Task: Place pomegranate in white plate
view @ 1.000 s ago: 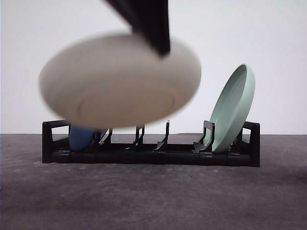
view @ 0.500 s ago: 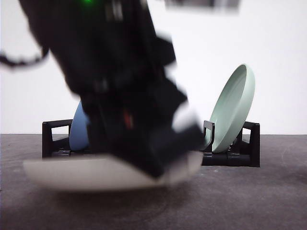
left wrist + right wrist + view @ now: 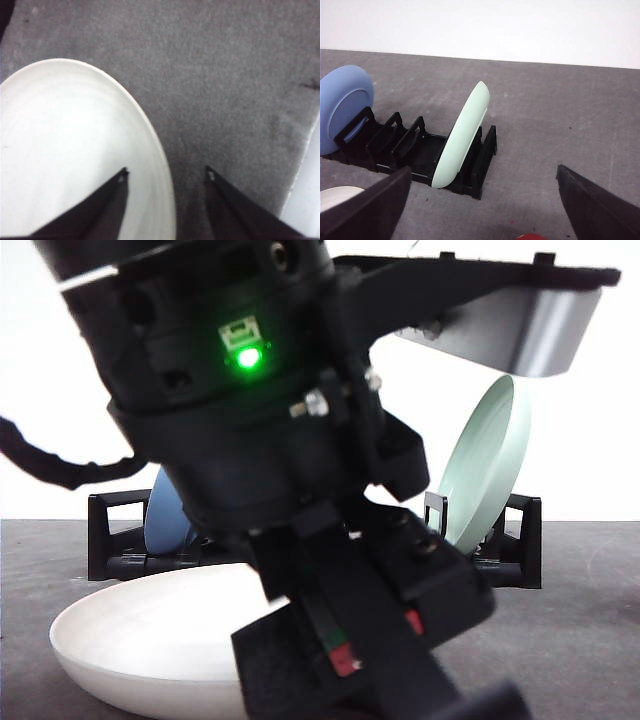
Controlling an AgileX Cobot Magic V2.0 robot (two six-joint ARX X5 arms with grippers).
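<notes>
white plate [image 3: 150, 640] lying flat on grey tabletop [image 3: 580, 660], left pincer [image 3: 165, 175] spread open, straddling plate rim at its 3 o'clock edge, right pincer [image 3: 482, 200] gaping wide and empty, pomegranate [image 3: 531, 236] showing as red sliver below it, black rack [image 3: 415, 155] holding blue plate [image 3: 342, 107] and pale green plate [image 3: 462, 135] upright

Low front camera; downward wrist cameras

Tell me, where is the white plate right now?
The white plate lies flat on the grey table, left of middle in the front view, just before the black dish rack, with the left gripper astride its rim.
</notes>
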